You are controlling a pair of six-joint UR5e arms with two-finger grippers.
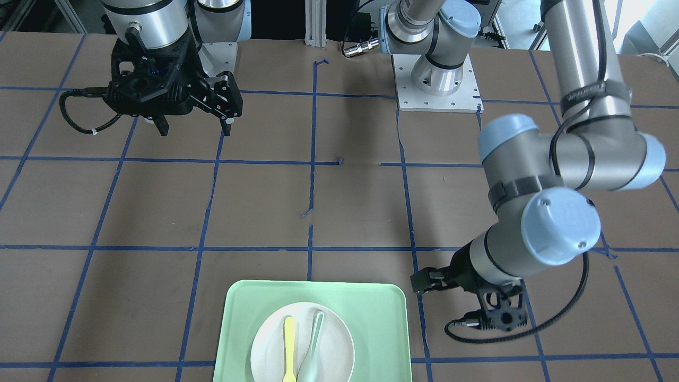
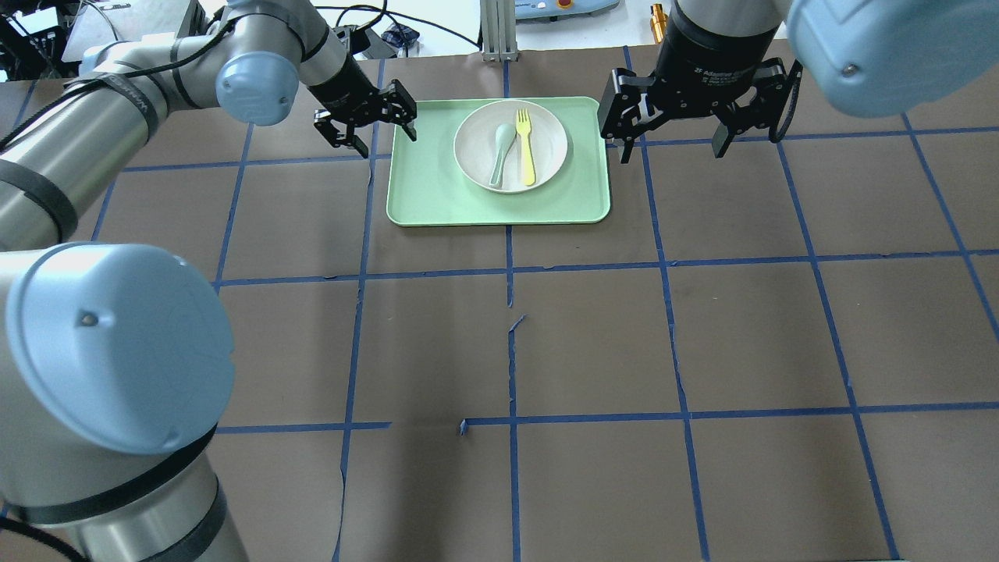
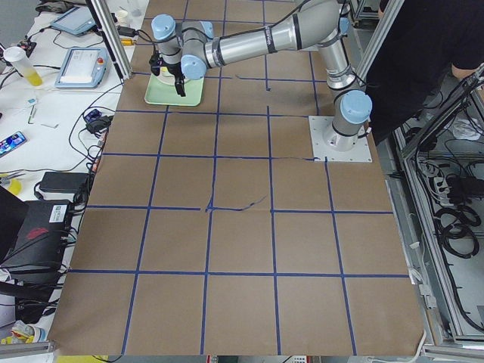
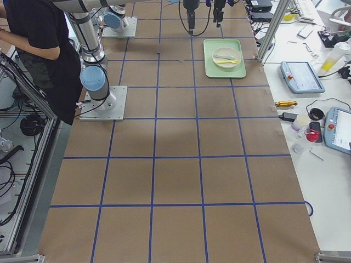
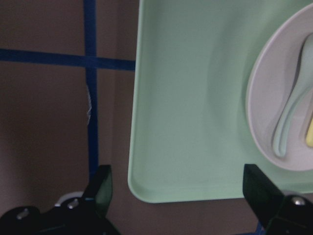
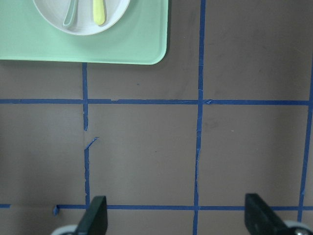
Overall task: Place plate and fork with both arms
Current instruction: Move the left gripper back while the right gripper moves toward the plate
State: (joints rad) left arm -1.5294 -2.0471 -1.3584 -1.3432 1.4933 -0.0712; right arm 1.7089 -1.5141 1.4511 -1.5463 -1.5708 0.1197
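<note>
Two arms and four loose items, on one brown tabletop [image 2: 593, 336] gridded with blue tape lines [image 2: 671, 265]. Clock directions are read from the overhead view.

1. Tray [image 2: 437, 195]: light green, rectangular with rounded corners, lying flat at the tabletop's 12 o'clock edge.
2. Plate [image 2: 550, 148]: round, off-white, resting on the tray toward its 12 o'clock side.
3. Fork [image 2: 526, 148]: pale yellow, lying on the plate with its tines pointing to 12 o'clock and its handle end reaching the rim at 6 o'clock.
4. Spoon [image 2: 499, 148]: pale grey-green, on the plate at the fork's 9 o'clock (alongside it, close but apart).
5. Left pincer [image 2: 389, 144]: at the tray's 9 o'clock edge, hovering clear of the tabletop, lower than the right pincer. Its jaws are spread wide and hold nothing, and its wrist camera sees a tray corner between them.
6. Right pincer [image 2: 671, 152]: at the tray's 3 o'clock, raised well above the tabletop, with jaws wide and empty (its wrist camera sees mostly bare grid).
</note>
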